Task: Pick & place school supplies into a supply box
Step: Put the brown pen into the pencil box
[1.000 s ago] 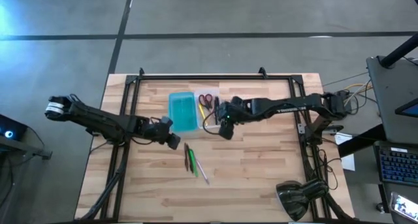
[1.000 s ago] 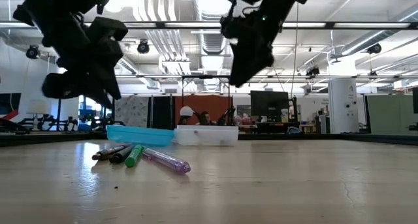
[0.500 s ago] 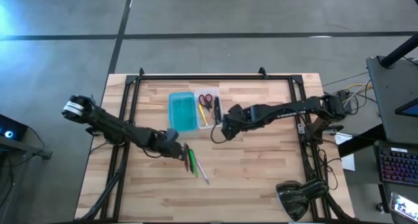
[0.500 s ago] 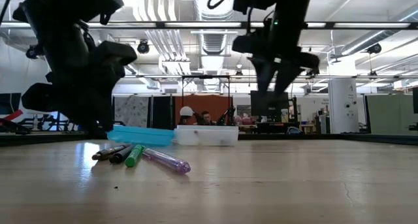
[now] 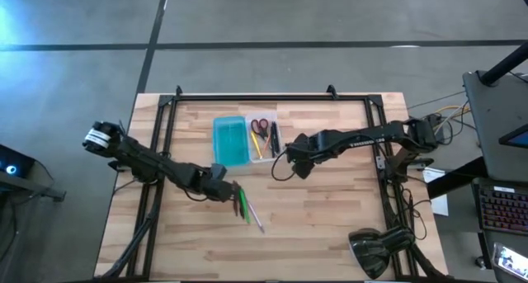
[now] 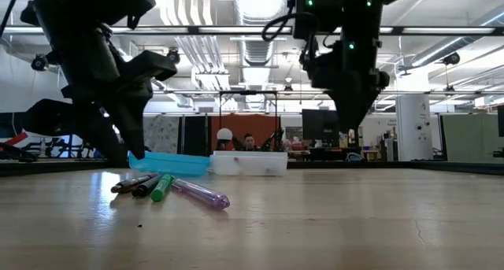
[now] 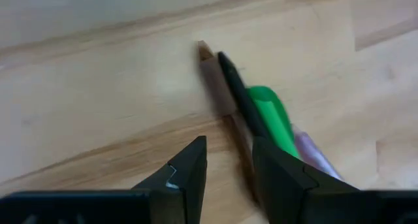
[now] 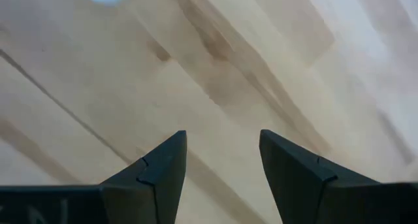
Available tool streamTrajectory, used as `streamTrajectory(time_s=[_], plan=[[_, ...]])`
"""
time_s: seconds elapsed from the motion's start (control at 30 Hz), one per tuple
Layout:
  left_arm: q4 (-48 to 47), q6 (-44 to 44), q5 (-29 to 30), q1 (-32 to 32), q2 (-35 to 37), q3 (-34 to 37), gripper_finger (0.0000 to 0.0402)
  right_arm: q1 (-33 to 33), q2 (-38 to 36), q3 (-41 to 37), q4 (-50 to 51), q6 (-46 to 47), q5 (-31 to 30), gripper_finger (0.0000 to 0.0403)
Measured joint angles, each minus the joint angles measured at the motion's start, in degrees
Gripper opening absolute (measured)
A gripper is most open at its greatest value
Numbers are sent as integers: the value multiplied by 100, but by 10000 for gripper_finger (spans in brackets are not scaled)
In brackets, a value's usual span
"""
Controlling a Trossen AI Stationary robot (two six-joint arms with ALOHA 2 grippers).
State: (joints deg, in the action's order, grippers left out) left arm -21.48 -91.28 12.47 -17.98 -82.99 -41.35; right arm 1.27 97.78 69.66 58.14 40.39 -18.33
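The supply box lies open at the table's middle, with its teal lid half (image 5: 231,140) beside its clear tray half (image 5: 264,139). In the tray lie the red-handled scissors (image 5: 261,125) and a few pencils. A brown pencil (image 7: 219,93), a dark pen (image 7: 238,96), a green marker (image 7: 271,119) and a pale pen (image 5: 256,219) lie side by side on the wood. My left gripper (image 7: 228,165) is open and low at the far ends of these pens, its fingers astride the brown pencil. My right gripper (image 5: 279,171) is open over bare wood to the right of the box.
The table's black frame rail (image 5: 272,96) runs along the far edge, and side rails run down both sides. Bare wood (image 5: 330,209) spreads to the right of the pens and toward the near edge. The room behind (image 6: 252,140) shows desks and screens.
My left gripper has come down and toward the near edge, from beside the teal lid to the ends of the pens. My right gripper has drawn away from the tray toward the table's right and has turned. The pens have stayed where they were.
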Motion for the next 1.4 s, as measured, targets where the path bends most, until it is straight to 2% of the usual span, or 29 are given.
streamTrajectory(time_s=[0.2,0.37,0.5,0.83,1.2,1.4], plan=[[-189,-213,-261,-2,-346,-377,108,111,-276,-538,-712,-727,12,182],[-1086,-468,-296,13,-676,-841,108,149,-653,-959,-1467,-752,20,182],[-1159,-372,-312,40,-825,-1092,108,245,-831,-1176,-1825,-736,20,182],[-828,-369,-505,90,-1270,-1164,108,481,-837,-1246,-1799,-567,24,182],[-892,-424,-513,114,-1360,-1181,106,501,-837,-1255,-1806,-571,22,182],[-1045,-332,-558,200,-1502,-1193,82,501,-837,-1258,-1806,-641,20,182]])
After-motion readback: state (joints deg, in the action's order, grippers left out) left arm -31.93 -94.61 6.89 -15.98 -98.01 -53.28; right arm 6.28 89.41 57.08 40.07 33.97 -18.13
